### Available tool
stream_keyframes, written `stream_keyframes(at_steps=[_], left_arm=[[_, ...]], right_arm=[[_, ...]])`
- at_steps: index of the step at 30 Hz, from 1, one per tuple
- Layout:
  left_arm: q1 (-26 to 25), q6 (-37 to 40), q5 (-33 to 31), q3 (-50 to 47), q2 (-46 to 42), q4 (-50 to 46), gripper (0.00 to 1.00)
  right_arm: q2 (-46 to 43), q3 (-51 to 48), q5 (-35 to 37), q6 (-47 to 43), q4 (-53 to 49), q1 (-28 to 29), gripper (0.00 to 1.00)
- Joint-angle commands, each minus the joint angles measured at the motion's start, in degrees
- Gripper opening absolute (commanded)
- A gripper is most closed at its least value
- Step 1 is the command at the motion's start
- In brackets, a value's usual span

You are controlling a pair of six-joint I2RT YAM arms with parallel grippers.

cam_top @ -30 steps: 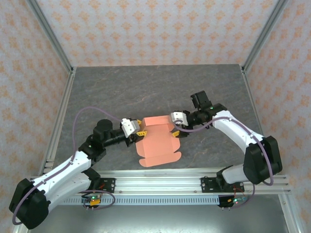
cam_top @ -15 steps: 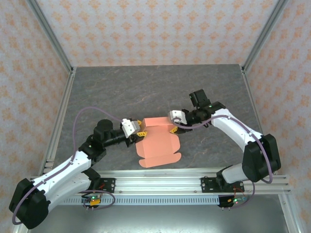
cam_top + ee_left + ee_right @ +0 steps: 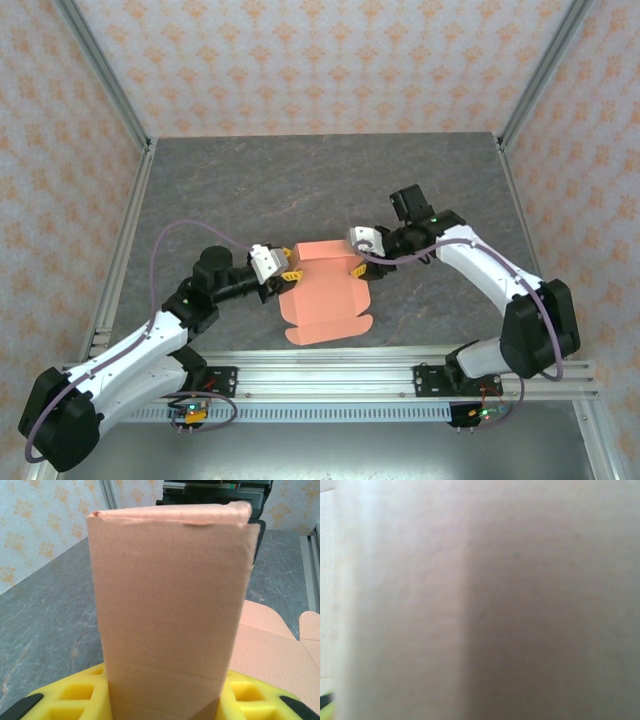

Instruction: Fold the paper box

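left fingers [image 3: 65,702] pinching left flap of paper box [image 3: 322,300], standing it upright for crease. right fingers [image 3: 357,270] probably bracing box's opposite edge, can't tell if spread or gripping.

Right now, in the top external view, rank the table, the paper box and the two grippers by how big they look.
1. table, by far the largest.
2. paper box.
3. left gripper and right gripper: they look alike in size, so I won't rank one above the other.
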Motion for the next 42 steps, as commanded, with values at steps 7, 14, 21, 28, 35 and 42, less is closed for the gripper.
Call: stream_keyframes(at_steps=[7, 14, 21, 28, 35, 42], left_arm=[[-0.43, 1.69, -1.53, -0.26, -0.15, -0.22, 0.3], [-0.62, 2.05, -1.4, 0.38, 0.26, -1.44, 0.3], [-0.62, 2.09, -1.31, 0.72, 1.04, -1.78, 0.3], [-0.64, 2.05, -1.85, 0.73, 0.99, -1.91, 0.3], [-0.68, 2.05, -1.95, 0.74, 0.97, -1.8, 0.3], [-0.75, 1.08, -3.69, 0.5, 1.06, -1.06, 0.3]], right_arm=[[-3.92, 2.33, 1.38, -4.27, -9.05, -0.92, 0.54], [-2.69, 5.46, 0.99, -2.94, -11.8, -0.89, 0.48], [-2.07, 6.34, -0.09, -1.32, -12.13, -0.94, 0.55], [-1.37, 6.08, -1.76, -1.39, -12.14, -0.93, 0.58], [-0.77, 6.09, -0.36, -1.65, -10.73, -0.92, 0.28], [-2.04, 5.08, 0.33, 1.21, -8.15, -0.9, 0.57]])
